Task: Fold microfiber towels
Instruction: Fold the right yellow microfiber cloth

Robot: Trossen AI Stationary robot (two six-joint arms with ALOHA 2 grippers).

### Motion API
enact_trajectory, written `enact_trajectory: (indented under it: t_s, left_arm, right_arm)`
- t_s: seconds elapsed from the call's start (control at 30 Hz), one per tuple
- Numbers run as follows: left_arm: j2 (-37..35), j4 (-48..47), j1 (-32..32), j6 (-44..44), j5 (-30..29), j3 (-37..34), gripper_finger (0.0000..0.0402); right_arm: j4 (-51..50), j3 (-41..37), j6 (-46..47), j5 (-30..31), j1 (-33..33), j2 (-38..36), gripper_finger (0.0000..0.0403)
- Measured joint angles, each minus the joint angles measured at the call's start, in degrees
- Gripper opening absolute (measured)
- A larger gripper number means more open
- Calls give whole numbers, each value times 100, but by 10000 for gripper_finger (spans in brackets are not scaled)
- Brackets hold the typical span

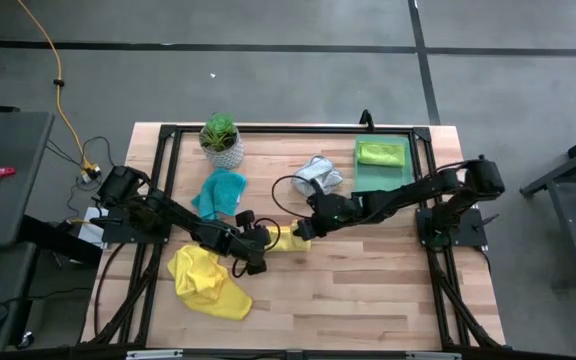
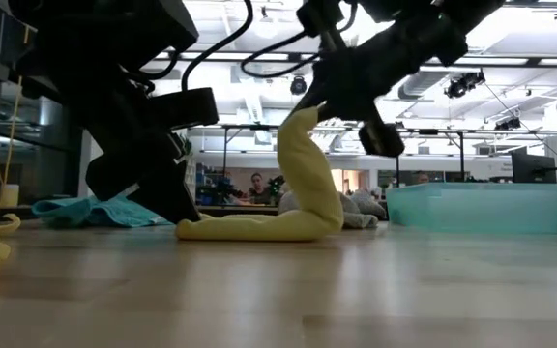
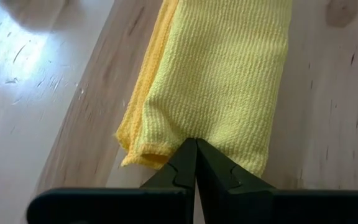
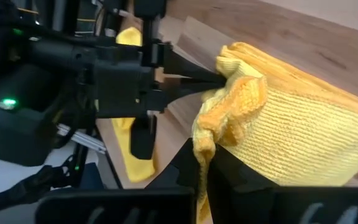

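A yellow towel (image 1: 288,238), folded into a narrow strip, lies at the table's middle between my two grippers. My left gripper (image 1: 266,240) is shut and presses on its left end. My right gripper (image 1: 303,230) is shut on its right end, which is raised off the wood (image 2: 303,126). A second yellow towel (image 1: 208,282) lies crumpled near the front left. A teal towel (image 1: 220,192) lies behind it, and a grey-white towel (image 1: 318,175) lies at the back middle. A lime green towel (image 1: 380,153) lies folded on the green tray (image 1: 373,180). My left gripper presses down on the strip's left end with its two fingertips closed. The fingers come low from the table's left, along the strip. That end lies on the table (image 2: 196,230). My right gripper pinches the strip's right end (image 4: 219,121), bunched into a fold, between its two fingers. It comes from the table's right, slanting down. That end is lifted clear, and the towel curves down from it (image 2: 307,184) to the table.
A small plant in a white pot (image 1: 221,140) stands at the back left. The tray also shows at the right in the low view (image 2: 472,205). Bare wood (image 1: 368,290) lies toward the front right. A black frame (image 1: 268,129) runs round the table.
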Motion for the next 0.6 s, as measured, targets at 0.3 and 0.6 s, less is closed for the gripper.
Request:
enact_trajectory:
  t_s: [0.3,0.6]
  left_arm:
    - [-883,-513,-3,311,21,5,0]
    - [-1474,-1455,-38,70,-67,-146,0]
  right_arm:
    - [196,0,22,-12,0,272,0]
    - [383,0,-3,51,0,282,0]
